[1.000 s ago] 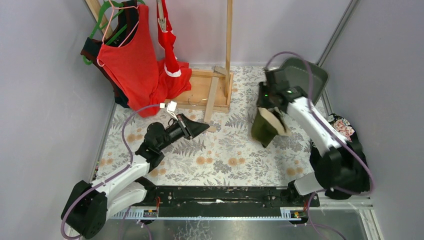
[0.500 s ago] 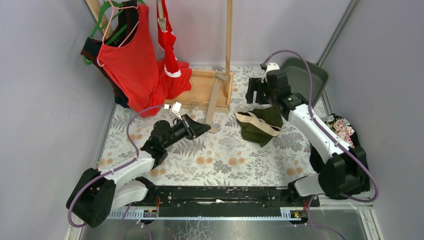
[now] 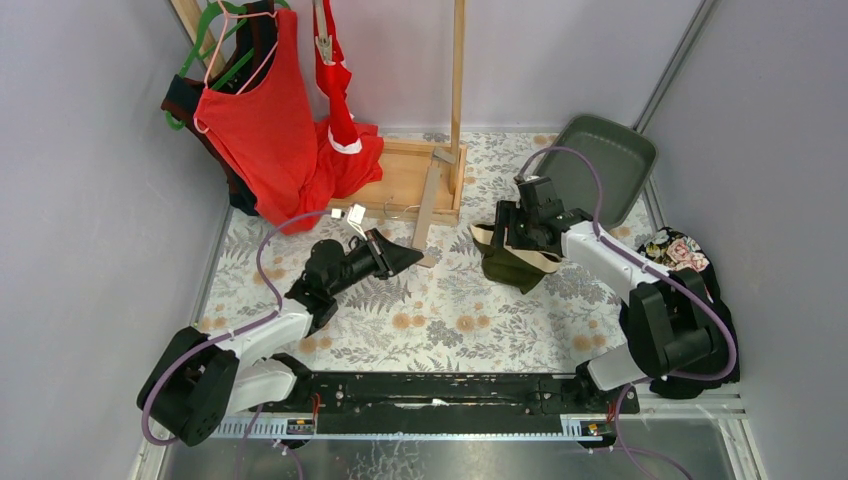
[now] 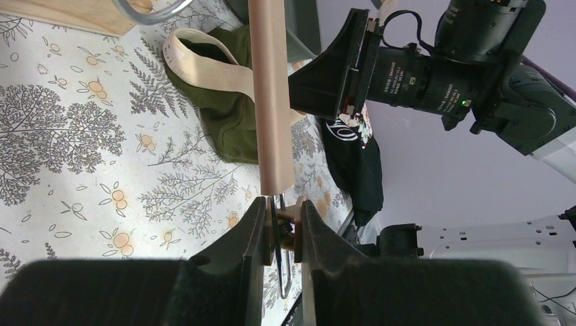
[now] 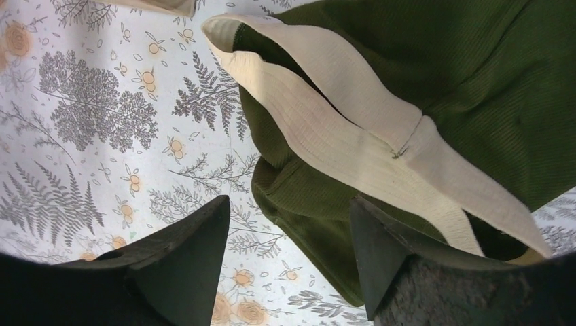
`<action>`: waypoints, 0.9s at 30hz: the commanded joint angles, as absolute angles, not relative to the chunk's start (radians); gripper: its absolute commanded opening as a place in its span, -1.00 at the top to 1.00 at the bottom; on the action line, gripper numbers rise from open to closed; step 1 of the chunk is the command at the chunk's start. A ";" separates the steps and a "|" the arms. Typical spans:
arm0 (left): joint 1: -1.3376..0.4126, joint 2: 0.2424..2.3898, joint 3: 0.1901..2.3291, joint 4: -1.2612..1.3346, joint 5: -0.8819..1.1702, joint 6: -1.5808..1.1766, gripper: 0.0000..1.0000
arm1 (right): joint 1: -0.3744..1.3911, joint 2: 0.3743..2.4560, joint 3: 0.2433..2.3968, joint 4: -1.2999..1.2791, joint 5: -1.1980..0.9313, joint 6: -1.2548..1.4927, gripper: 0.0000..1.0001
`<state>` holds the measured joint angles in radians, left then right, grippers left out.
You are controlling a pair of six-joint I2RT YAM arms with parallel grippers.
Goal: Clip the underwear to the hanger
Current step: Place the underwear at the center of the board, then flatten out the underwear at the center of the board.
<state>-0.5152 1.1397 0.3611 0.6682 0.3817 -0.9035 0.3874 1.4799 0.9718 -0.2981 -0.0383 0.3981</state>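
– Tabletop, floral-print cover (image 3: 440, 310): first item?
– Olive briefs (image 3: 512, 265), crumpled, with the cream waistband (image 5: 339, 129) uppermost. They lie on the cover to the right of the wooden stand (image 3: 458, 90).
– Change on record?
– A second ago the right gripper (image 3: 512, 228) held them lifted. Half a second ago they lay dropped, with the gripper raised clear. Now it has come back down over them, fingers spread either side of the waistband fold and not closed on cloth. Whether the pads touch the fabric cannot be told.
– Meaning for the task?
– Likely a re-grasp for a better hold on the waistband. This pair is not yet clipped.
– Second item?
– Red briefs (image 3: 338, 110), hanging from a metal clip (image 3: 322, 42) up at the rack. Judged done.
– Left gripper (image 3: 400, 258)?
– Well above the cover by the stand's foot, barely shifted over that second. Its fingers are pressed nearly together on a thin wire piece (image 4: 285, 285). What the wire belongs to cannot be told.
– Containers?
– One: a dark green tray (image 3: 600, 150) in the back right corner, tipped against the wall. Nothing shows inside it. The olive briefs lie near its left edge, outside it.
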 commanded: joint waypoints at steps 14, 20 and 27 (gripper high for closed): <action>-0.506 1.086 0.346 0.779 0.406 -0.896 1.00 | 0.458 1.596 1.056 -0.355 0.153 0.790 -0.48; -0.504 1.077 0.326 0.795 0.418 -0.900 1.00 | 0.458 1.621 1.061 -0.379 0.202 0.787 -0.48; -0.493 1.088 0.315 0.819 0.431 -0.906 1.00 | 0.457 1.658 1.089 -0.367 0.225 0.782 -0.39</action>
